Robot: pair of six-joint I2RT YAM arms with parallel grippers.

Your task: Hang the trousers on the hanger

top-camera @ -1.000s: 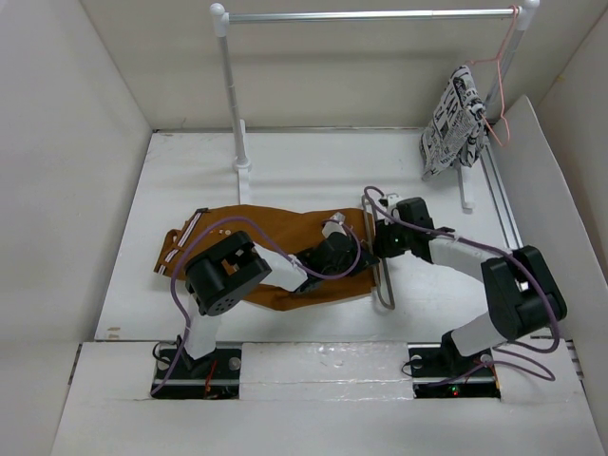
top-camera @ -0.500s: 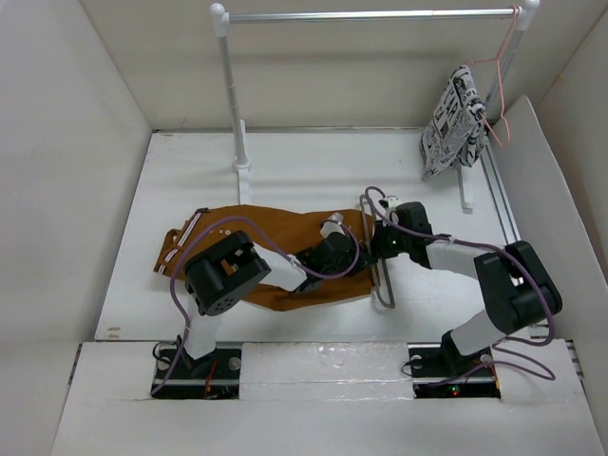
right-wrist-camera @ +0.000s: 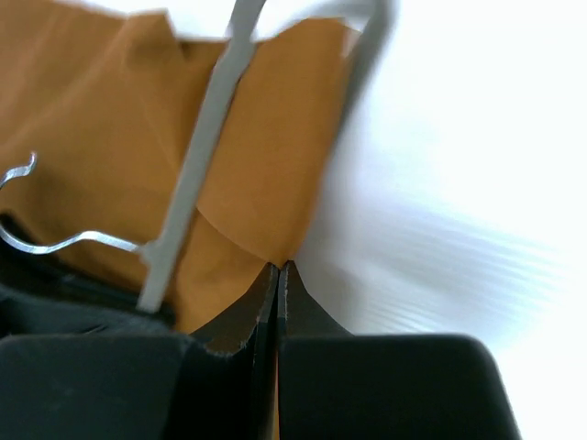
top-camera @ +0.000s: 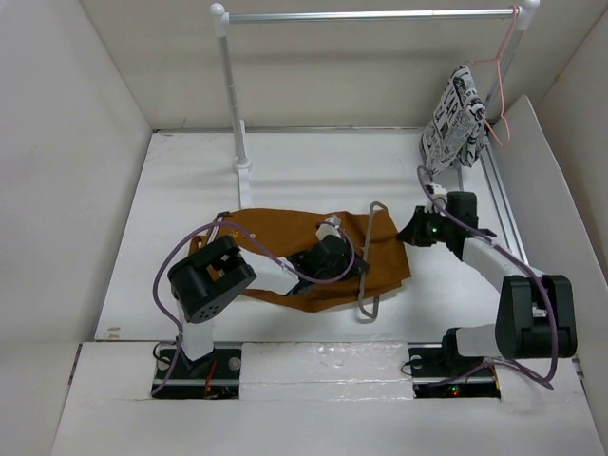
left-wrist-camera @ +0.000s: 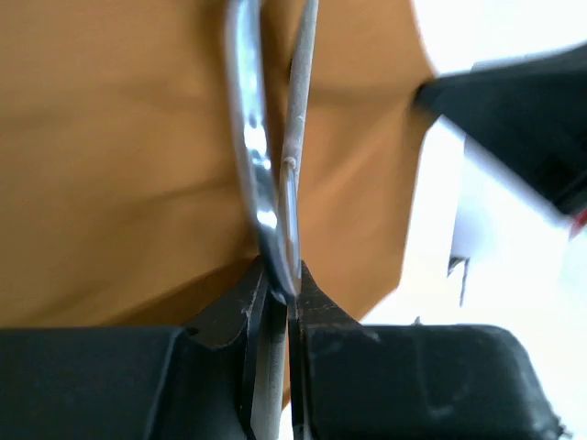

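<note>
The rust-brown trousers (top-camera: 275, 228) lie spread across the middle of the table. The grey wire hanger (top-camera: 365, 309) lies over their right part, running from far to near. My left gripper (top-camera: 353, 266) is shut on the hanger's wire (left-wrist-camera: 261, 165), with brown cloth (left-wrist-camera: 119, 156) beneath it. My right gripper (top-camera: 407, 233) sits at the trousers' right edge and is shut on a corner of the cloth (right-wrist-camera: 266, 229). In the right wrist view the hanger bar (right-wrist-camera: 197, 174) crosses the trousers (right-wrist-camera: 101, 119) just left of my jaws.
A metal clothes rail (top-camera: 370, 15) on a white post (top-camera: 233, 95) stands at the back. A black-and-white patterned cloth (top-camera: 454, 128) hangs from a pink hanger (top-camera: 499, 76) at its right end. White walls close in the table on three sides.
My right gripper has shut on the trousers' edge and drawn it to the right, past the hanger. The hanger has tilted and the left arm has shifted with it.
</note>
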